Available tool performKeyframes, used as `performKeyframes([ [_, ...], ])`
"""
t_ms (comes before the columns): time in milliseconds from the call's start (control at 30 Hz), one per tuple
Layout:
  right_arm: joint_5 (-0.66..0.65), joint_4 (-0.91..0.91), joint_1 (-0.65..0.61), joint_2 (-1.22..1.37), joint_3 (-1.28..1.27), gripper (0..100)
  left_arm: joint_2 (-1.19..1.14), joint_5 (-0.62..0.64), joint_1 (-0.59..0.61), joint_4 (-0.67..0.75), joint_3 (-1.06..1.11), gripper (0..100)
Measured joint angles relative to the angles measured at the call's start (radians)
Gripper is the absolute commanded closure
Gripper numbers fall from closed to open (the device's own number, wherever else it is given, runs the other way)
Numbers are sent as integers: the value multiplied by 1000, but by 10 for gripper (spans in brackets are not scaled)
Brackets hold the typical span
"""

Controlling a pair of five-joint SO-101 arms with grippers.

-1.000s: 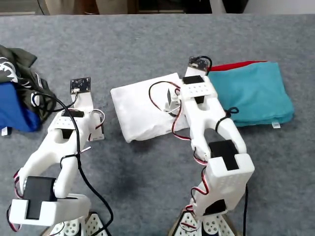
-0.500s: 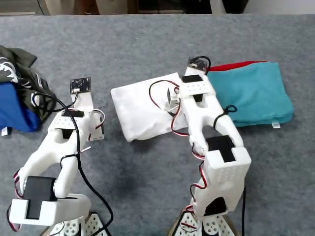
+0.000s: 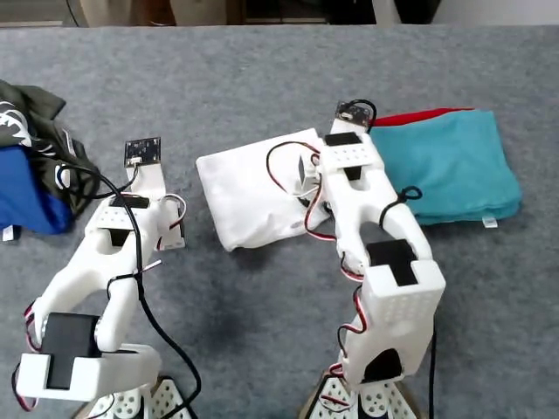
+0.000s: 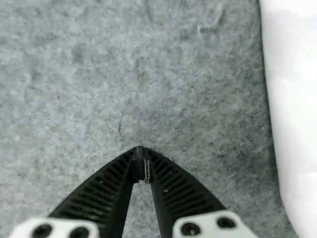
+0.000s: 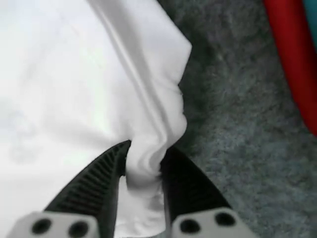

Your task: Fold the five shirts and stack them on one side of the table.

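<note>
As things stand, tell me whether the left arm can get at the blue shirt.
Probably yes. The blue shirt lies near the left claw, with bare carpet between them. The claw is shut and empty, so it would have to open first.

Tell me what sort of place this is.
Probably a robotics lab bench: a left arm and right arm stand at a grey fabric-covered table bearing a white shirt and a folded teal shirt.

We've got the table cover (image 3: 262, 70) here, grey, fuzzy and matt like felt. The white shirt (image 5: 74, 74) is smooth soft cloth, creased in the right gripper (image 5: 143, 153), whose ribbed fingers (image 5: 99, 178) are black matt plastic. The left gripper (image 4: 140, 156) looks the same. The teal shirt (image 3: 454, 166) is matt cloth, and the arm shells (image 3: 402, 305) are smooth white plastic.
</note>
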State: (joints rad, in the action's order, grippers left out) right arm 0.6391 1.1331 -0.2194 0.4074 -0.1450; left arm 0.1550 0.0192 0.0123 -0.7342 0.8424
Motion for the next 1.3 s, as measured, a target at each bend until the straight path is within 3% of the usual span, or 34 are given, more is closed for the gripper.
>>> performKeyframes([
  [133, -15, 71, -2, -6, 68, 997, 0, 0, 0, 0, 0, 981],
  [533, -232, 173, 40, -84, 313, 997, 0, 0, 0, 0, 0, 981],
  [767, -344, 301, 184, -84, 413, 997, 0, 0, 0, 0, 0, 981],
  [1100, -511, 311, 428, -84, 482, 997, 0, 0, 0, 0, 0, 981],
  [1300, -543, 285, 546, -84, 486, 997, 0, 0, 0, 0, 0, 981],
])
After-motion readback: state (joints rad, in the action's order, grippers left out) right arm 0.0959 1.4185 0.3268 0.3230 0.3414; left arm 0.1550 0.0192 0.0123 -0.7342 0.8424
